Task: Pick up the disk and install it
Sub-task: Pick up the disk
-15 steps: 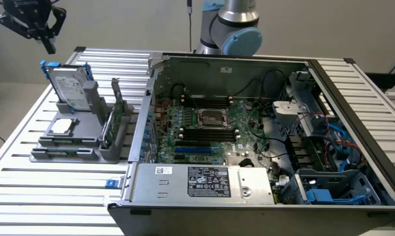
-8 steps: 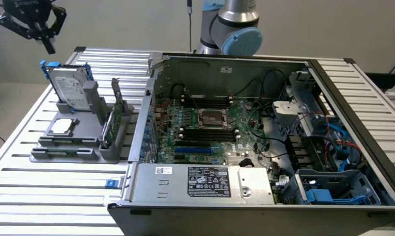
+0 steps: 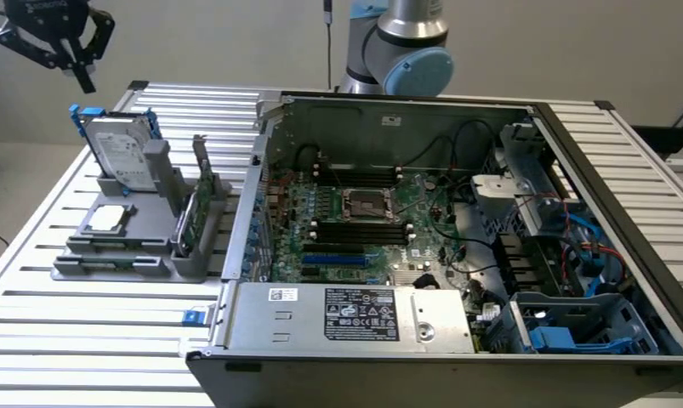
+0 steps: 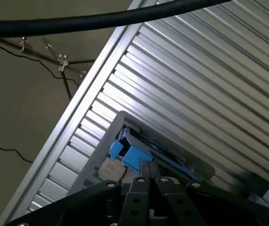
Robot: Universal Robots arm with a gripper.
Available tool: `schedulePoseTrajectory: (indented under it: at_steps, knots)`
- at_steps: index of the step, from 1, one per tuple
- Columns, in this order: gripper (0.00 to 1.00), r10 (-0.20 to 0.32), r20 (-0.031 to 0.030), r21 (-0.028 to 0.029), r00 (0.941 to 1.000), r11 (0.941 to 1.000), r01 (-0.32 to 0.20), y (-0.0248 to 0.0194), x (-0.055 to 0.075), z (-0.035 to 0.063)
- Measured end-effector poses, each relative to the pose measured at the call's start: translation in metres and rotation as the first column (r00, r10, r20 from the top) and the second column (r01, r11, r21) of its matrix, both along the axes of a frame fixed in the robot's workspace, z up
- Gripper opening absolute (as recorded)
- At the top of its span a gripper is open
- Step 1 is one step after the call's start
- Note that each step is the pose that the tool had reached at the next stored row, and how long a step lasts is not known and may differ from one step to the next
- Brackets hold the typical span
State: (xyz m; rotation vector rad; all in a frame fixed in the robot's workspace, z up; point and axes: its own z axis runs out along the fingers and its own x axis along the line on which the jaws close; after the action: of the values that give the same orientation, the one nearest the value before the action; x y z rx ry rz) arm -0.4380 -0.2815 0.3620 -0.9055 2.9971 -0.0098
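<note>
**A:** Exterior view first: where is the disk (image 3: 123, 153)?

**B:** Upright in the grey holder (image 3: 126, 255) on the desk (image 3: 69, 340), at the exterior view's left, beside the open computer case (image 3: 375, 110). The tool (image 3: 71, 68) hangs above it, well apart, carrying nothing. It is closed.

**A:** What could go wrong?

**B:** I'd judge a skewed grasp on the blue frame (image 3: 80, 110) could jam the disk in its slot or drag the holder. The green card (image 3: 194, 212) stands just beside it and could get knocked. Loose cables (image 3: 466, 136) in the case could snag.

**A:** Counts?

**B:** One disk, one processor chip (image 3: 109, 217), one green card, one holder, one case, one tool.
</note>
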Motion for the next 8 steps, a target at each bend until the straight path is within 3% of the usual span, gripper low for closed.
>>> schedulePoseTrajectory:
  at_steps: [4, 8]
  knots:
    - [0.11, 0.066, -0.0023, 0.0001, 0.9978, 0.9978, -0.066, 0.0, 0.0, 0.0]
    - [0.11, 0.133, -0.0041, 0.0003, 0.9911, 0.9911, -0.133, 0.0, 0.0, 0.0]
